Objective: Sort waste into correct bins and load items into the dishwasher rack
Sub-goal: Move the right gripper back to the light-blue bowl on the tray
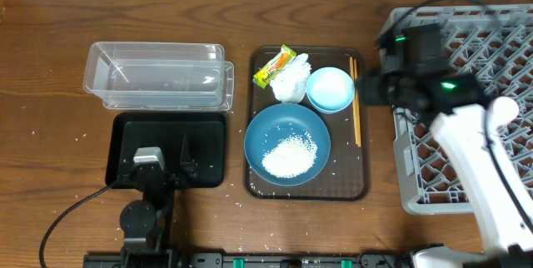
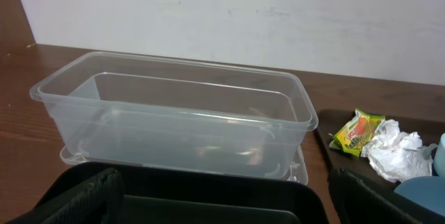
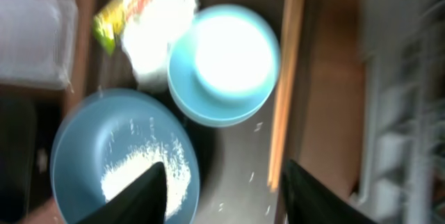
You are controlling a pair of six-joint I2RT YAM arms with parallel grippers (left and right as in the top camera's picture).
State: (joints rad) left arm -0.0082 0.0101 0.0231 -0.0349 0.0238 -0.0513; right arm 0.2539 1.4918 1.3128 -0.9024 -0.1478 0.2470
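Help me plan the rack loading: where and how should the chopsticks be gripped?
Grip the chopsticks on the half nearer the robot, clear of the small light-blue dish. Come straight down with the right gripper, jaws across the pair: they lie flat, side by side, near the right rim of the brown tray, so a side approach probably fails.

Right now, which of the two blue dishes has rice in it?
The large blue bowl, the darker one; the small light-blue dish behind it looks empty.
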